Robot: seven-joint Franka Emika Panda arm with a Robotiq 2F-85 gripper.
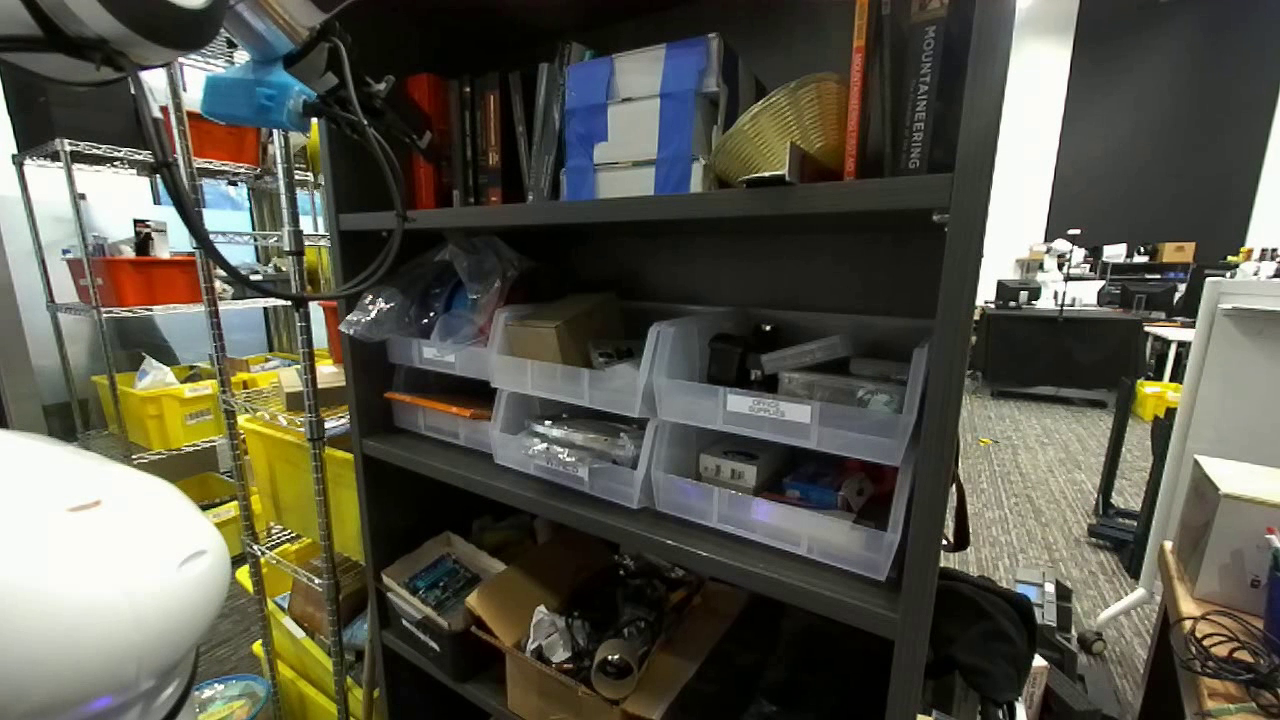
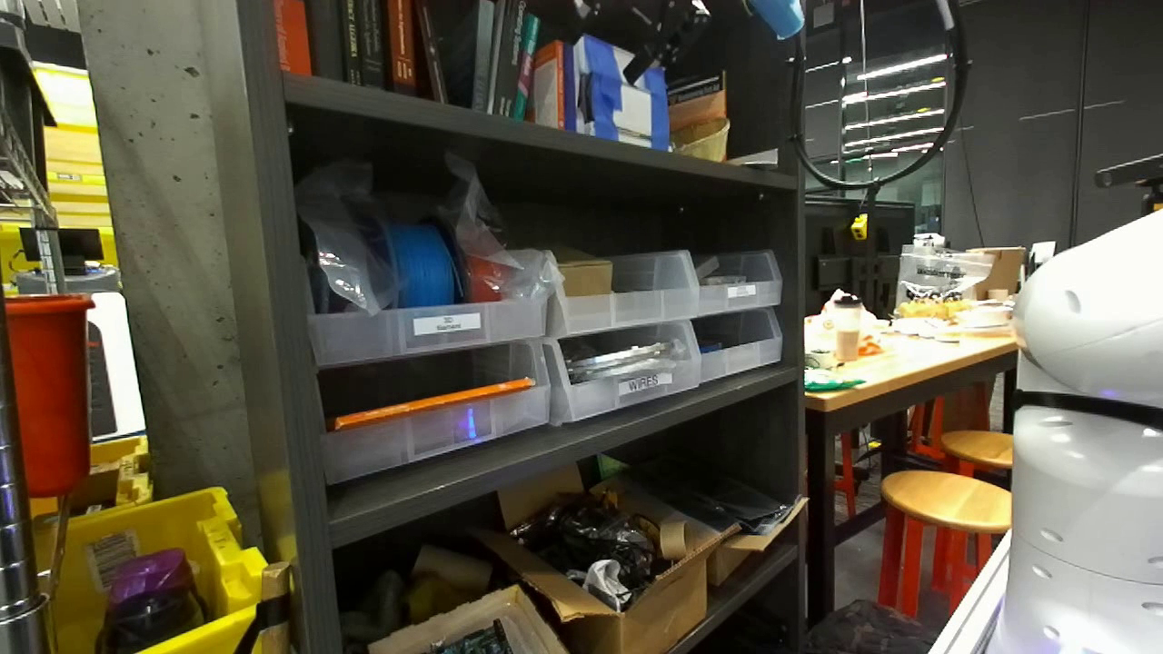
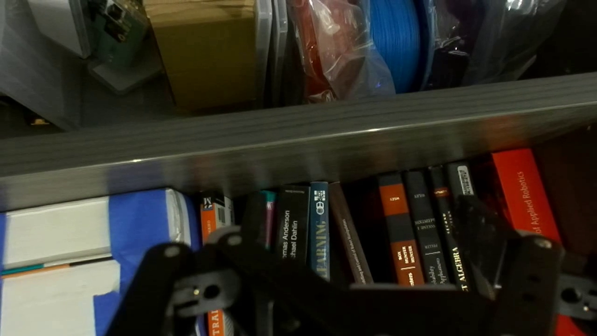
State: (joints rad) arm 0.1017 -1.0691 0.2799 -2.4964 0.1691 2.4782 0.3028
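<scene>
My gripper (image 3: 366,233) is open, its dark fingers apart and empty in the upside-down wrist view. It faces a row of upright books on the upper shelf, including a blue-spined book (image 3: 320,224), an orange-and-black book (image 3: 396,224) and a red book (image 3: 527,191). Stacked white boxes with blue tape (image 3: 56,233) stand beside the books. The gripper also shows in both exterior views (image 1: 405,115) (image 2: 668,41), in front of the upper shelf. Whether a finger touches a book cannot be told.
The dark shelf board (image 3: 298,130) runs between the books and clear bins (image 1: 770,410) on the middle shelf. A wicker basket (image 1: 790,125) is beside the boxes. A bagged blue spool (image 2: 422,263) sits in a bin. Open cardboard box (image 1: 560,690) is lower. Wire racks (image 1: 310,400) stand alongside.
</scene>
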